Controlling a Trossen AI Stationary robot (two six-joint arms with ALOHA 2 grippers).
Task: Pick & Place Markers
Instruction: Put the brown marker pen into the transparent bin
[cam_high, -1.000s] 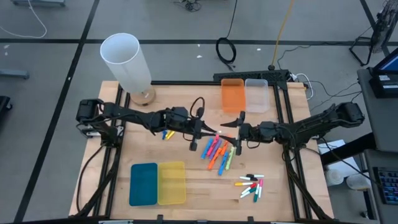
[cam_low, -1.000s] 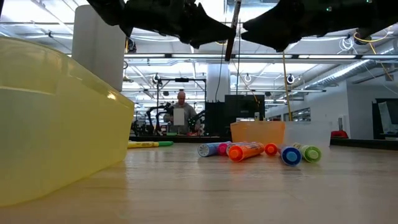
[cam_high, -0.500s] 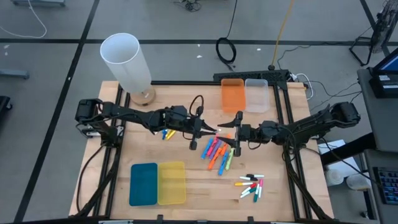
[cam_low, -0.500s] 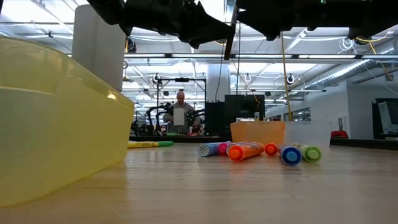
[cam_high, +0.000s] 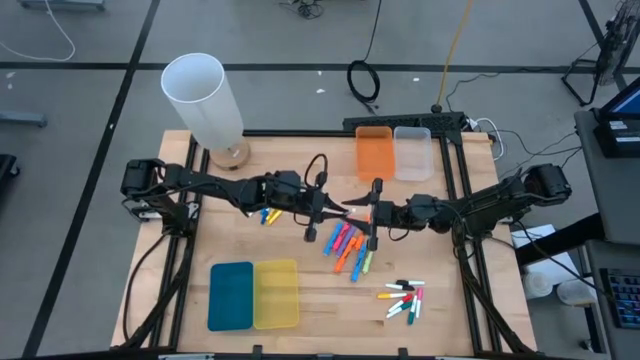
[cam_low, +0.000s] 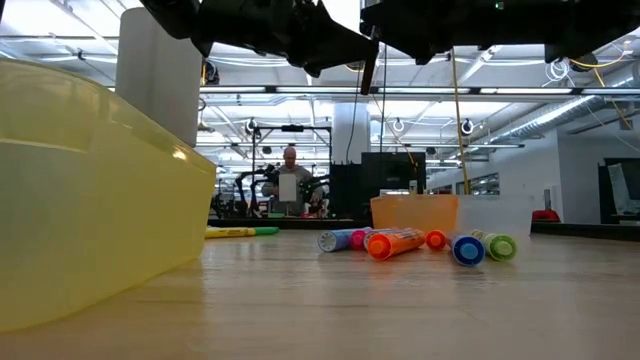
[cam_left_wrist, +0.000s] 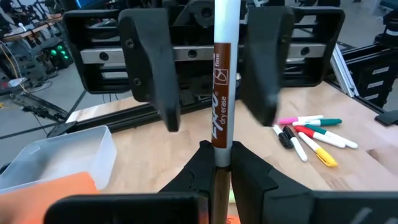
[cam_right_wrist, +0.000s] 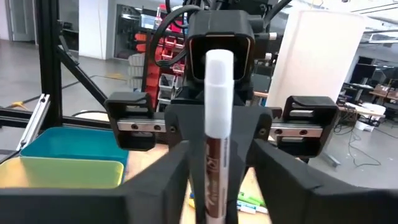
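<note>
The wooden tabletop (cam_high: 300, 250) carries a tall white cylinder (cam_high: 204, 100) at its back left, a blue bin (cam_high: 230, 295) and a yellow bin (cam_high: 276, 293) at the front, and an orange bin (cam_high: 375, 153) beside a clear bin (cam_high: 412, 152) at the back. Above the middle, the left tool (cam_high: 330, 207) is clenched on one end of a white dry-erase marker (cam_left_wrist: 221, 93), lifted off the wood; its barrel reads "EXPO dry erase" and "fine" along a brown label. The right tool (cam_high: 374, 213) faces it, its fingers (cam_left_wrist: 149, 62) spread on either side of the marker's far end, not touching it. A heap of coloured markers (cam_high: 348, 247) lies below them, and thin white markers (cam_high: 403, 298) lie near the front right.
</note>
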